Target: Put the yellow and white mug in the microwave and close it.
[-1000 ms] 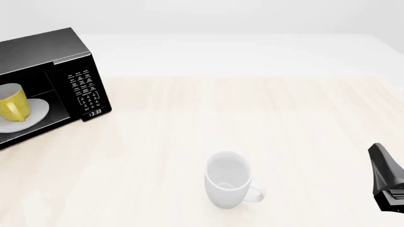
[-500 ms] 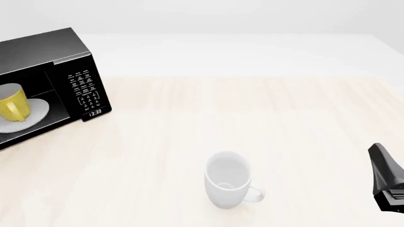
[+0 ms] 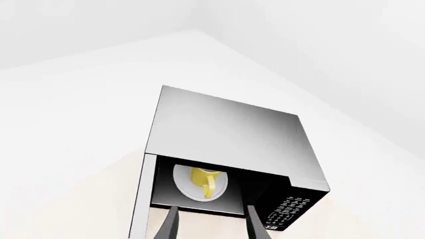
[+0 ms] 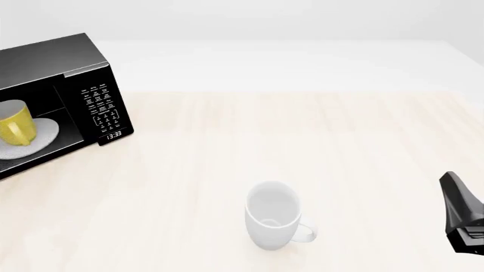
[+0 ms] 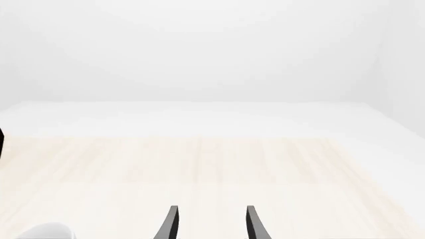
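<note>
The black microwave (image 4: 72, 85) stands at the table's left with its cavity showing. Inside it, the yellow and white mug (image 4: 15, 124) sits upright on the white turntable plate (image 4: 44, 133). From the left wrist, I look down on the microwave (image 3: 226, 134) and the mug (image 3: 204, 181) inside. The door (image 3: 141, 199) stands swung out, seen edge-on. My left gripper (image 3: 211, 229) hovers open in front of the opening, holding nothing. My right gripper (image 5: 211, 229) is open and empty over bare table. The right arm (image 4: 461, 218) shows at the front view's right edge.
A larger all-white mug (image 4: 272, 218) stands upright in the near middle of the light wooden table (image 4: 302, 136), handle to the right; its rim (image 5: 47, 231) just shows in the right wrist view. The keypad panel (image 4: 102, 110) faces the table's middle.
The right arm has dipped very slightly at the right edge. The mugs and the microwave have not moved.
</note>
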